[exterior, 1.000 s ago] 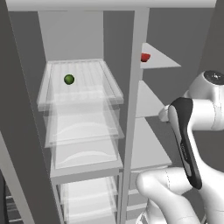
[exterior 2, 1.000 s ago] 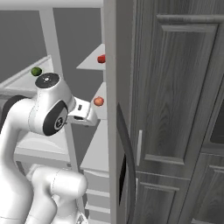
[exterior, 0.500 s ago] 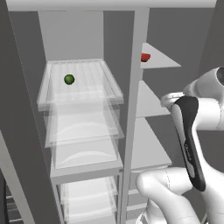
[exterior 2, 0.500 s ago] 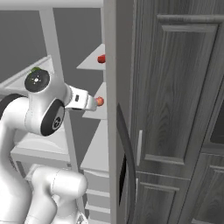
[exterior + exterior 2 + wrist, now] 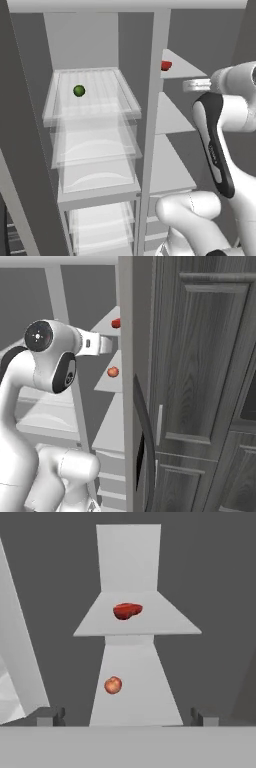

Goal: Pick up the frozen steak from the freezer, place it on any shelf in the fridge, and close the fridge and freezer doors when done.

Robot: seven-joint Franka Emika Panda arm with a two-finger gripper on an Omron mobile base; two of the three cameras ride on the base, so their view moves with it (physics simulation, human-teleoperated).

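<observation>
- Dark red, flat frozen steak (image 5: 127,610): lies on the upper opaque grey shelf (image 5: 165,624) of the narrow freezer section (image 5: 176,120), toward its far end; seen from the left base camera at (image 5: 166,65) and from the right base camera at (image 5: 116,323).
- Small round orange-red fruit (image 5: 113,685): rests on the grey shelf below the steak, nearer the front, well apart from the steak; also at (image 5: 113,372).
- White arm's two-finger gripper (image 5: 125,716): the two small dark fingertips (image 5: 50,717) stand wide apart with nothing between them. It is pointed into the freezer, level between the two grey shelves and short of both items, touching neither.
- Wide fridge section (image 5: 30,125), left of the freezer: open, with clear glassy rimmed shelves stacked one below another.
- Small round dark green object (image 5: 79,90): sits on the top clear tray-like shelf (image 5: 125,97), toward the far left.
- Tall flat grey freezer door (image 5: 127,406): stands open, edge-on in the right base view, its long dark curved handle (image 5: 146,441) running down its right face.
- Dark grey panelled cabinet fronts (image 5: 205,381): to the right of the open door.
</observation>
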